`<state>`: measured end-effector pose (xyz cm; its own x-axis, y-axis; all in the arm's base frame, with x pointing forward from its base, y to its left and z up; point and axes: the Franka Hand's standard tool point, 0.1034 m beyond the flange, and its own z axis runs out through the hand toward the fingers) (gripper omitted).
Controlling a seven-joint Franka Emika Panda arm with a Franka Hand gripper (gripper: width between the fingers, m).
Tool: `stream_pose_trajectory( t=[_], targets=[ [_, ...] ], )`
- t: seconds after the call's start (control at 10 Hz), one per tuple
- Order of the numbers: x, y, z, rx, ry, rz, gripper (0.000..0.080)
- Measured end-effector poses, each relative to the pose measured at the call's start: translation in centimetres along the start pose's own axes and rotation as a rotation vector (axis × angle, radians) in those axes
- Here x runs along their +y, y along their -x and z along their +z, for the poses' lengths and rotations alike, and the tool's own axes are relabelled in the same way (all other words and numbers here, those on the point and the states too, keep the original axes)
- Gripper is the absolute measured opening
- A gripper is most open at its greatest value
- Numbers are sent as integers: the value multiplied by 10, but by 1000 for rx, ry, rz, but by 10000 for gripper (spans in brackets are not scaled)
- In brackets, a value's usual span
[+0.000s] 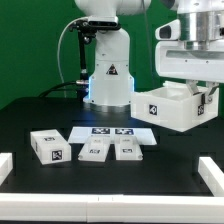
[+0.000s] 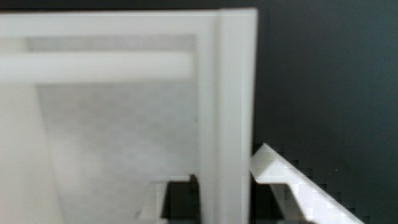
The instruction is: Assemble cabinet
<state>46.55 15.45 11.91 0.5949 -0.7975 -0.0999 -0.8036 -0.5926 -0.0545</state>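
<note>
The cabinet (image 1: 172,108), a large white boxy body with an open top and a tag on its side, is at the exterior view's right, low over the black table. My gripper (image 1: 203,90) comes down from above and is shut on its near right wall. In the wrist view that thin upright wall (image 2: 221,110) runs between my two dark fingers (image 2: 178,200), with the cabinet's white inside (image 2: 107,120) beside it. My gripper (image 2: 224,200) pinches the wall tightly. The cabinet is held clear of the table.
Three small white tagged blocks (image 1: 48,146), (image 1: 94,150), (image 1: 128,149) lie in a row at the front. The marker board (image 1: 112,131) lies behind them. The robot base (image 1: 108,75) stands at the back. White border pieces (image 1: 212,175) sit at the front corners.
</note>
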Motion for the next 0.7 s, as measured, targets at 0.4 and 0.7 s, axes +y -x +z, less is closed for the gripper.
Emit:
stream_pose_trajectory(
  t=[0.4, 0.7],
  targets=[
    [-14, -78, -11, -12, -14, 242, 90],
    [-20, -81, -11, -31, -38, 405, 90]
  ],
)
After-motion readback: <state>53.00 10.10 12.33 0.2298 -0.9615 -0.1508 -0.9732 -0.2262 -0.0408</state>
